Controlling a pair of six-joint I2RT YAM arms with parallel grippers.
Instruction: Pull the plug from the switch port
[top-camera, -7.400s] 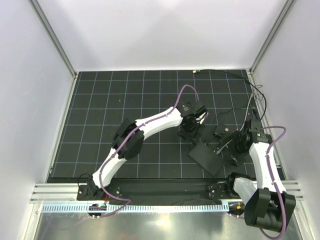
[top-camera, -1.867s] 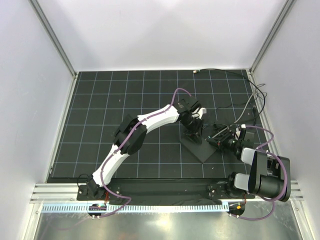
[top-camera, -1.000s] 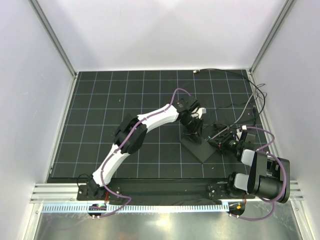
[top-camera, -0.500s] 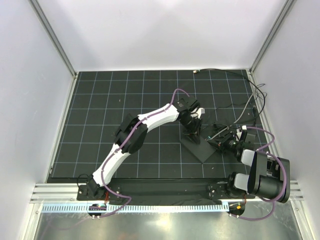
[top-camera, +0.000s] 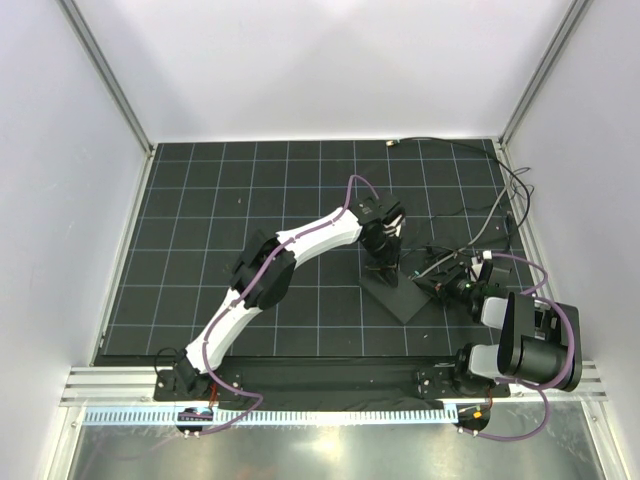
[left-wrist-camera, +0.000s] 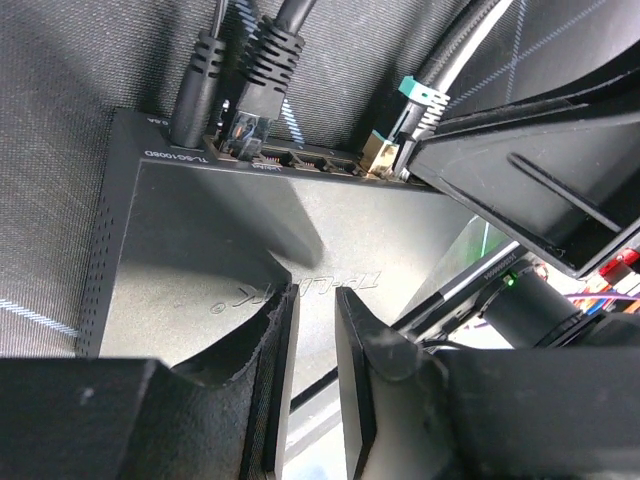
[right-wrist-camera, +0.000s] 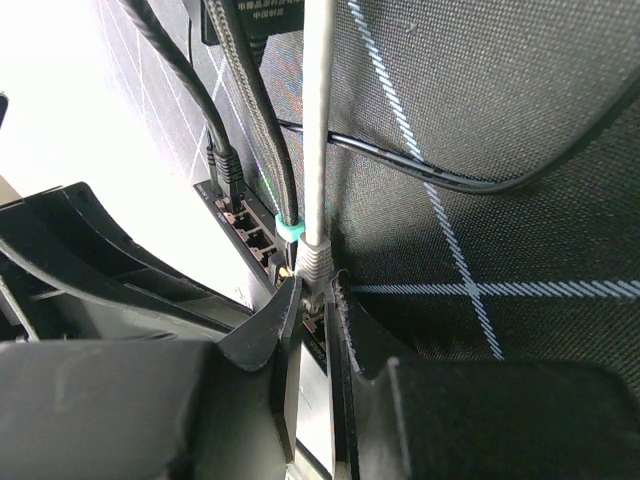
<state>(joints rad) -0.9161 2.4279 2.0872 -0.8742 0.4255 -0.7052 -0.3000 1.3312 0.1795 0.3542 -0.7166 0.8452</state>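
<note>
The flat black switch (top-camera: 402, 297) lies right of centre, its port row (right-wrist-camera: 250, 235) facing my right arm. A small dark plug (left-wrist-camera: 248, 125) on a thin black cable sits in a switch port (left-wrist-camera: 262, 156); it also shows in the right wrist view (right-wrist-camera: 226, 182). My left gripper (top-camera: 387, 262) stands on the switch's top (left-wrist-camera: 200, 230), its jaws (left-wrist-camera: 315, 305) a narrow gap apart with nothing between them. My right gripper (right-wrist-camera: 313, 290) is shut on the grey boot (right-wrist-camera: 318, 265) of a grey cable at the end of the port row. Whether that grey connector is seated is hidden.
A thick black network cable (left-wrist-camera: 195, 90) enters the switch beside the dark plug. A braided black cable with a green band (right-wrist-camera: 289, 232) and a gold tip runs alongside the grey cable (right-wrist-camera: 318, 120). Loose cables (top-camera: 505, 200) trail to the back right corner.
The left wrist has turned a little over the switch and its jaws have narrowed. The right gripper has closed in on the grey boot and stays at the port row.
</note>
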